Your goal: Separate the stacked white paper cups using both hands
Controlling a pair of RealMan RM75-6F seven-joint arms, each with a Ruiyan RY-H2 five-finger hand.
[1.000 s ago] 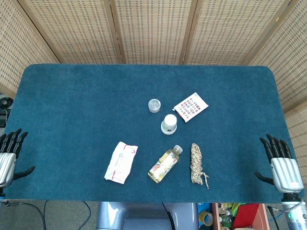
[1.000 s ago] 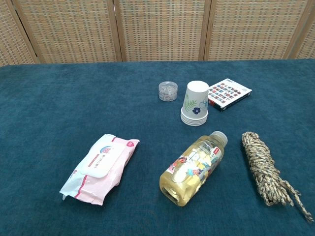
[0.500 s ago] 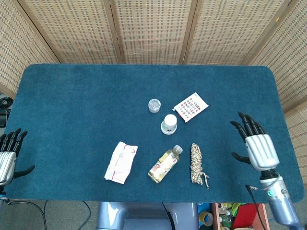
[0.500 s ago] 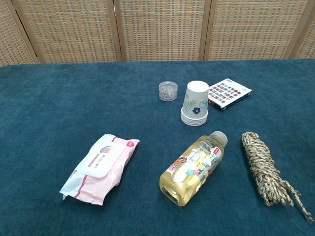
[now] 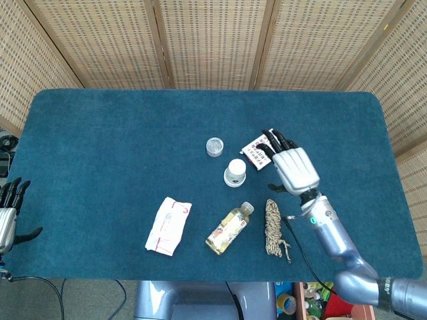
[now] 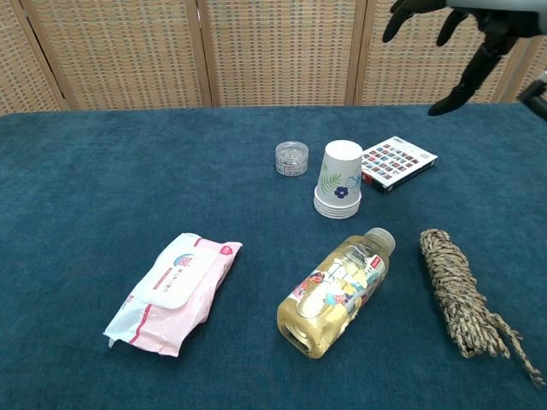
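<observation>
Chest view: right hand [image 6: 466, 38] cropped at top edge.

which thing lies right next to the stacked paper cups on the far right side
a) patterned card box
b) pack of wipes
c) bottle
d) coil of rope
a: in the chest view the patterned card box lies just behind and to the right of the upside-down stacked paper cups.

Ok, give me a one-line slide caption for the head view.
Right hand open above the table beside the stacked paper cups; left hand waits at the table edge.
</observation>
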